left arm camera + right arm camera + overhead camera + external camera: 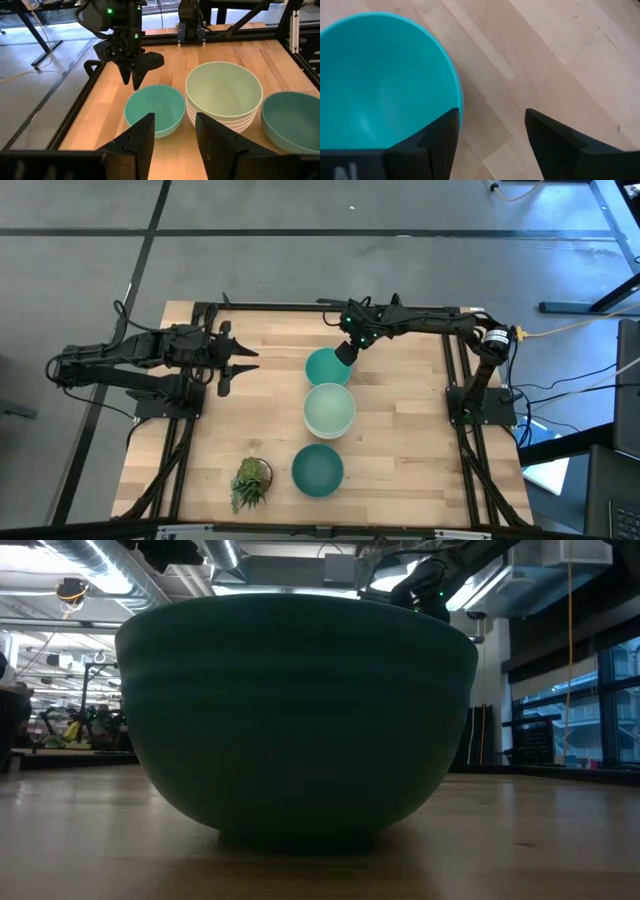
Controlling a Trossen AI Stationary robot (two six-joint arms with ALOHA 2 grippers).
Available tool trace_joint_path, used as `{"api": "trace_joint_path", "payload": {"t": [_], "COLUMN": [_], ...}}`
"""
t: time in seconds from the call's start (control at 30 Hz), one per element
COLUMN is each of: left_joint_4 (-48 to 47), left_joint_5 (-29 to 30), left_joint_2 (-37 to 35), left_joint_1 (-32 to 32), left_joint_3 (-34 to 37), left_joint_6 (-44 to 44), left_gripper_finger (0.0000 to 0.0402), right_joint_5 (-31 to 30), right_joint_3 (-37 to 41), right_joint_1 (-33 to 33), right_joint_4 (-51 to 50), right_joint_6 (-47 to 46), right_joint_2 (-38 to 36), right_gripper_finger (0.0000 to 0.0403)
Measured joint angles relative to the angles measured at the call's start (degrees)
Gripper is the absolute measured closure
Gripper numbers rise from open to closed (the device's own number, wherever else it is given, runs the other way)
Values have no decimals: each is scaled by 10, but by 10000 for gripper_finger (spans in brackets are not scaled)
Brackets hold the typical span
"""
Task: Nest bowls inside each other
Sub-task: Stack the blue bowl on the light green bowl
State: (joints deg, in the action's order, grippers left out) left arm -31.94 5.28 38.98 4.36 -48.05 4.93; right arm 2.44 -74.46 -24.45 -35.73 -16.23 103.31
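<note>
The right end effector (345, 356), fingers spread, sits at the teal bowl's (326, 367) two o'clock rim to grab it. The left end effector (238, 363) waits, fingers spread.

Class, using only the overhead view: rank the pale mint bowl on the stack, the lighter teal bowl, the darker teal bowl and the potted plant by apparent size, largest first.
1. Pale mint bowl.
2. Darker teal bowl.
3. Lighter teal bowl: the right gripper hides part of its rim.
4. Potted plant.
</note>
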Motion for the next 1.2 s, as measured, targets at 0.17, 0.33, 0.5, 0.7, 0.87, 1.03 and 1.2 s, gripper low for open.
{"api": "trace_joint_path", "payload": {"t": [0.17,0.33,0.5,0.7,0.87,1.03,1.2], "left_joint_4": [0,0,0,0,-2,-2,-4], "left_joint_5": [0,0,0,0,0,0,0], "left_joint_2": [0,0,0,0,0,0,0], "left_joint_1": [0,0,0,0,0,0,0], "left_joint_3": [0,0,0,0,0,0,0], "left_joint_6": [0,0,0,0,0,0,0], "left_gripper_finger": [266,264,266,266,264,266,264], "right_joint_5": [1,10,24,32,33,32,32], "right_joint_3": [0,0,0,0,0,0,0], "right_joint_1": [0,0,0,7,8,8,8], "right_joint_4": [0,1,1,10,24,25,25], "right_joint_6": [0,-3,-14,-15,-15,-15,-10], "right_joint_2": [0,1,13,40,46,46,46], "right_gripper_finger": [176,176,176,176,188,246,329]}}
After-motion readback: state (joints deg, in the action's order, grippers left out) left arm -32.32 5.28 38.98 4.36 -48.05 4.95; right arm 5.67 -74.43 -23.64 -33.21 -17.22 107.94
